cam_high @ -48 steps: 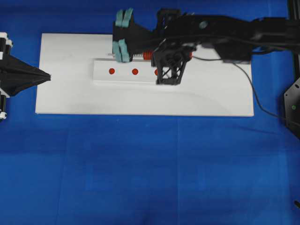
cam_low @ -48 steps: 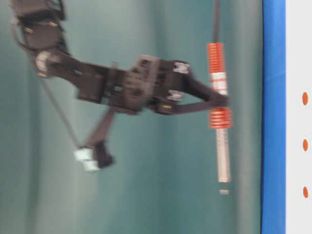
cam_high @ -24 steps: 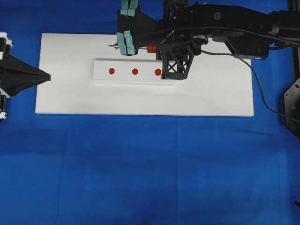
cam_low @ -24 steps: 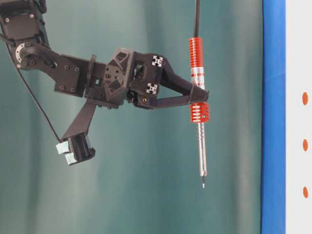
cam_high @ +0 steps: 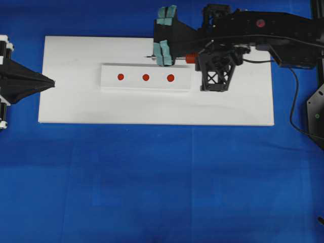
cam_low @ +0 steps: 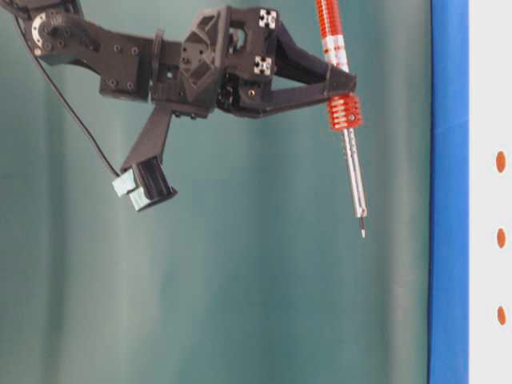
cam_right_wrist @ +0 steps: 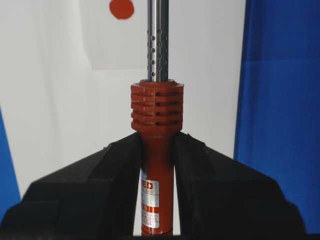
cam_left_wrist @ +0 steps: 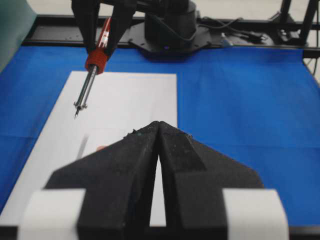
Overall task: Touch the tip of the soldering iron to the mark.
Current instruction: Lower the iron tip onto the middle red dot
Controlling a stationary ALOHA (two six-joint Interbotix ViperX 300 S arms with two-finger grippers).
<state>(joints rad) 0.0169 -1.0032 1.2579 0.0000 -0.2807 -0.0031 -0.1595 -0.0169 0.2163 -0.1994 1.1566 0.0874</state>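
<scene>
Blue cloth covers the worktop (cam_high: 152, 177), a white board (cam_high: 76, 101) on it carrying a strip (cam_high: 109, 83) with three red marks (cam_high: 170, 77); the right end effector (cam_right_wrist: 157, 155) is clenched on the soldering iron (cam_low: 344, 120), held aloft, shaft slanting down toward the marks, tip clear of the board; the nearest mark lies just ahead, with open air between. Over at the board's far edge the left end effector (cam_left_wrist: 158, 150) sits closed, empty, well apart.

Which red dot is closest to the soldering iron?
The right-hand dot of the three on the white strip. The soldering iron hangs just above and beside it in the overhead view; the other two lie farther left.
</scene>
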